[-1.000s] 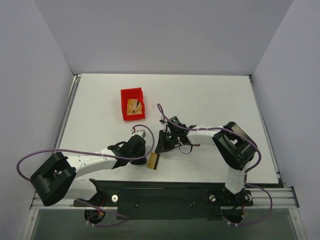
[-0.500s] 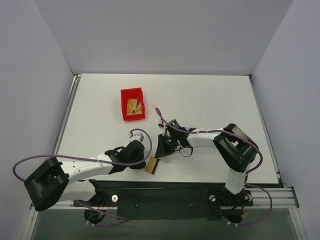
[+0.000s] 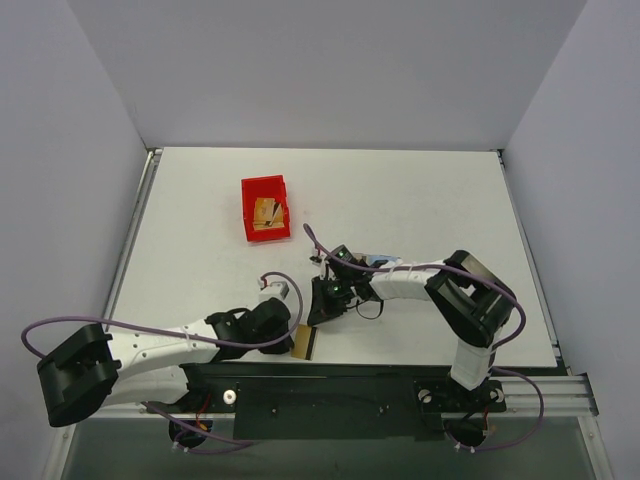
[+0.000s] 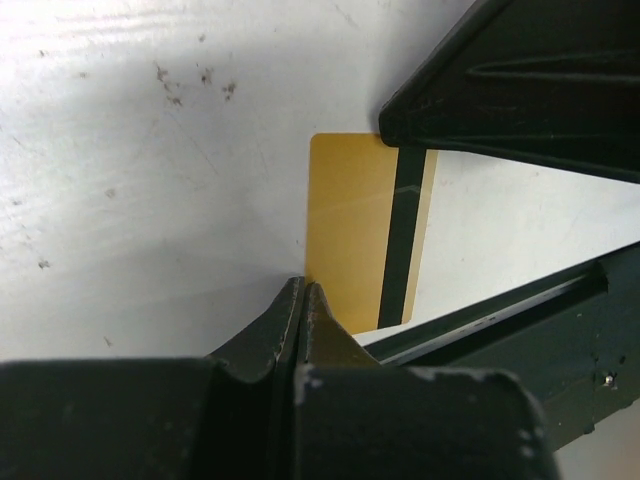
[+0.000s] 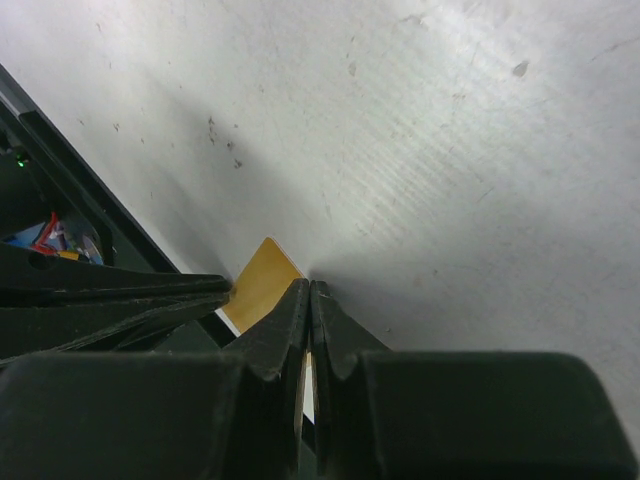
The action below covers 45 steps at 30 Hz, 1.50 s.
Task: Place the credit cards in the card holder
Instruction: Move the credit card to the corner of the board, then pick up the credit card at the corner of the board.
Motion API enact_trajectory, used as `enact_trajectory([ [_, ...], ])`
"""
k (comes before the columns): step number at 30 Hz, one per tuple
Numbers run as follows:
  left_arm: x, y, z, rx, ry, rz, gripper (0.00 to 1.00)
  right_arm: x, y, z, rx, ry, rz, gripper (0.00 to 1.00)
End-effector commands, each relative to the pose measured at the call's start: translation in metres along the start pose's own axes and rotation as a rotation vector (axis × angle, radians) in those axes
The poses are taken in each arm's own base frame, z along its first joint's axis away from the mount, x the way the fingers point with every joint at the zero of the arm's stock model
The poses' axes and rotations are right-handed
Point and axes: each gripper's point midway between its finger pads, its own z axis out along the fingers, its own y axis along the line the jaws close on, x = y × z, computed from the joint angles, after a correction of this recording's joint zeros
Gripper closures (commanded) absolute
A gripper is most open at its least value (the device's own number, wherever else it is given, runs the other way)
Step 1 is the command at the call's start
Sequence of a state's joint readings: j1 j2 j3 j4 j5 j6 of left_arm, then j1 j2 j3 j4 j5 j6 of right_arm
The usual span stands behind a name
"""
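Currently, I read both pairs of fingers pressed together: the left gripper [image 4: 302, 288] tips touch the card [image 4: 355, 230] at the table's [image 3: 420, 200] near edge, and the right gripper [image 5: 309, 292] sits just beside it.

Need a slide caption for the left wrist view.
Shut left gripper tips meet a corner of a striped gold card lying flat by the table edge.

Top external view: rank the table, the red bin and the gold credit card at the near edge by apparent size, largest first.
1. table, by far the largest
2. red bin
3. credit card, clearly the smallest
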State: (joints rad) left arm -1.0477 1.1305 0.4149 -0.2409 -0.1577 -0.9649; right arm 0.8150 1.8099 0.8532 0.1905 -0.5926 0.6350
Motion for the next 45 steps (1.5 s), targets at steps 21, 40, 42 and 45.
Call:
enact_trajectory([
  [21, 0.046, 0.011, -0.012, -0.073, 0.104, 0.074, 1.00, 0.047, -0.016, -0.007, 0.094, 0.096, -0.021, 1.00],
  [40, -0.037, -0.028, -0.056, 0.031, -0.163, 0.139, 1.00, 0.067, 0.012, -0.036, 0.054, -0.172, 0.162, 0.66],
  [42, -0.049, -0.029, -0.054, 0.029, -0.180, 0.147, 1.00, 0.075, 0.017, -0.033, 0.035, -0.186, 0.185, 0.64],
  [45, -0.065, -0.031, -0.052, 0.043, -0.201, 0.135, 1.00, 0.085, 0.026, -0.027, 0.030, -0.197, 0.202, 0.64],
])
